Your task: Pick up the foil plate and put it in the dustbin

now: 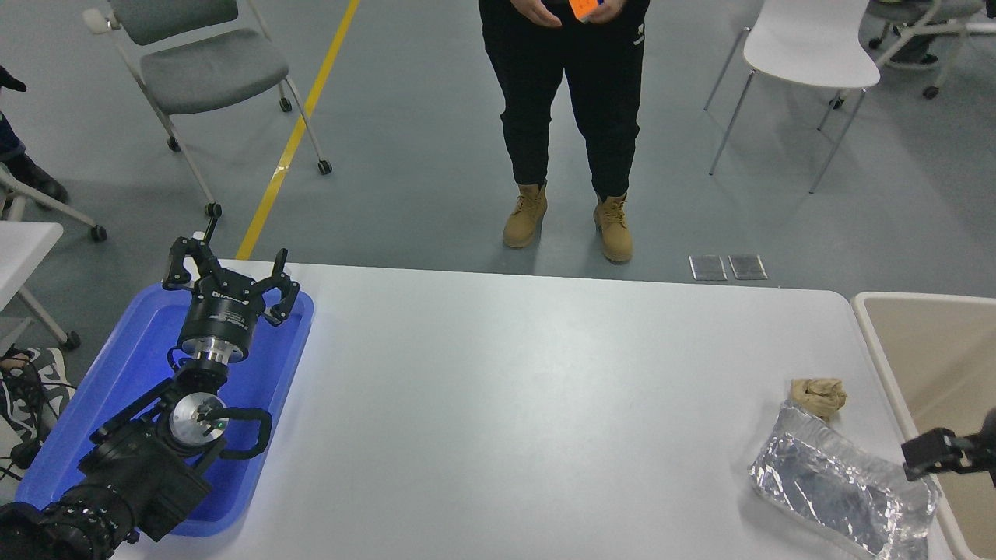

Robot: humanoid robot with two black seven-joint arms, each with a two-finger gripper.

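The foil plate [844, 482] is a crumpled shiny plastic bag lying on the white table [506, 404] near its right front corner. The dustbin [938, 365], beige inside with a thin white rim, stands just past the table's right edge. My right gripper [938, 453] comes in from the right edge, over the plate's right end and the bin's rim; only its tip shows, so I cannot tell how it stands. My left gripper [227, 268] is open and parked over the blue tray at the lower left.
A small tan paper wad [818, 396] lies just behind the foil plate. A blue plastic tray [272, 365] sits at the table's left. A person [568, 117] stands at the far side. Chairs stand on the floor beyond.
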